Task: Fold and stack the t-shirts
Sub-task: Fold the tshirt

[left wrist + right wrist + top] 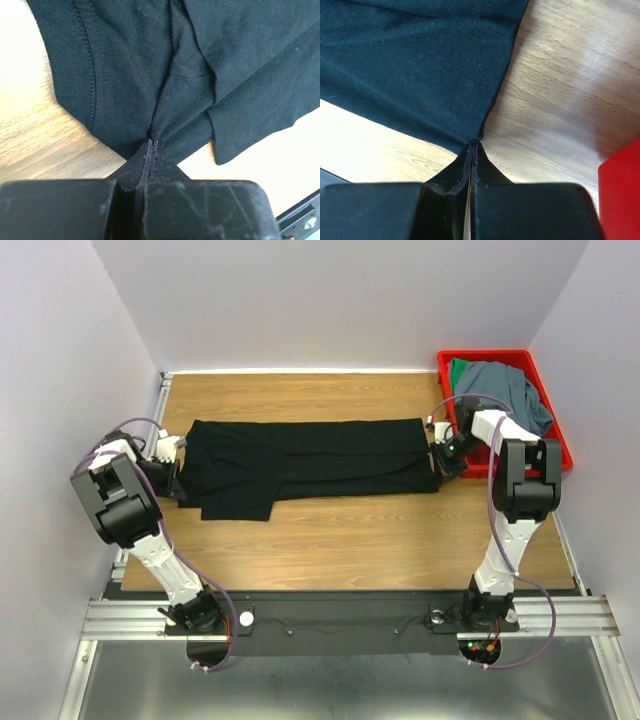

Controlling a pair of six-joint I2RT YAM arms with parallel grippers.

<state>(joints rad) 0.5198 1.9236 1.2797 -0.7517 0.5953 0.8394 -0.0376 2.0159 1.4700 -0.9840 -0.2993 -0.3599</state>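
While the left fingers point(146, 159) and the right fingers point(464, 162) each clench one end of it, the black t-shirt point(310, 465) lies drawn out as a long band across the middle of the wooden counter point(350, 540). Left wrist view: the fingers are pressed together on a gathered pinch of cloth at the shirt's end, just beside a stitched hem, and creases fan out from the grip. Right wrist view: the fingers are closed on the very corner of the opposite edge, with a double row of stitching running away from them and bare wood to the right. Overhead view: the left arm point(125, 505) and the right arm point(520, 480) reach in from the two sides, so the cloth is held at both ends at once. This hold probably serves to keep the band flat and straight, since soft cloth would otherwise slump or bunch. The body looks already doubled along its length, and a wider flap hangs toward the near side at the left end, so the fold appears only partly made. The red bin point(558, 445) stands at the far right corner, just beyond the right arm, holding the grey-blue t-shirt point(510, 390) heaped over the green t-shirt point(462, 368). Both seem to await their turn, and no stack is begun on the counter
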